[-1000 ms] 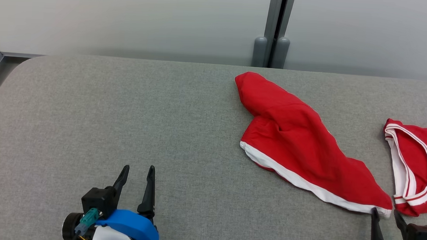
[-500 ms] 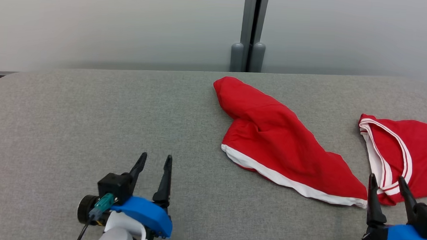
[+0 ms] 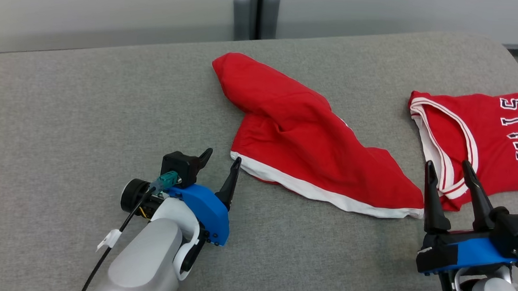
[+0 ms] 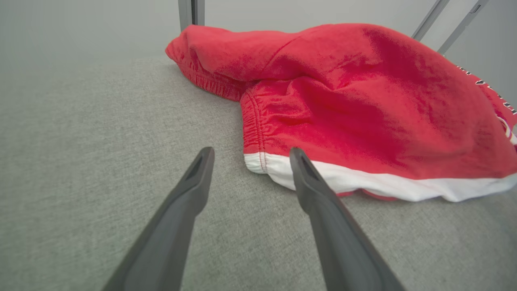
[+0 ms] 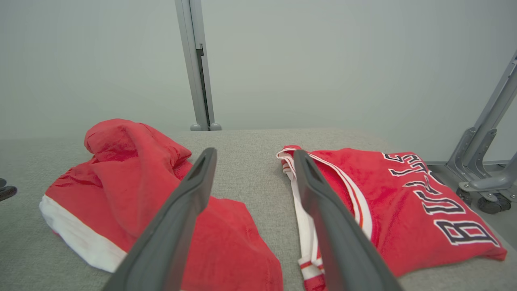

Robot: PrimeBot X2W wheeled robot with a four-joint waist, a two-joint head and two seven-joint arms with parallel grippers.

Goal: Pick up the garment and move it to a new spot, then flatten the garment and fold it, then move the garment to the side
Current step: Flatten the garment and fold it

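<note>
Grey padded table (image 3: 88,101), two red garments on it. Red shorts (image 3: 312,152) lie mid-table, rumpled: the waistband end is humped up toward the far edge, and the white hem (image 3: 327,195) runs slantwise along the near side. They are not flat and not folded. A red jersey (image 3: 485,139) with lettering lies apart near the right edge of the table. It looks flat and doubled over, so I judge it is not the piece in hand. Left gripper (image 3: 223,156) is low over the table with its fingers spread and nothing between them, its tips just beside the left corner of the hem. Right gripper (image 3: 447,163) also has its fingers wide apart and is empty, standing near the right corner of the hem, between the shorts and the jersey. Judgement: the shorts are the working piece. Whether the move to a new spot is done cannot be told from here. Flattening looks about to begin, with one gripper at each hem corner. Spreading flat, folding and shifting aside all remain.
</note>
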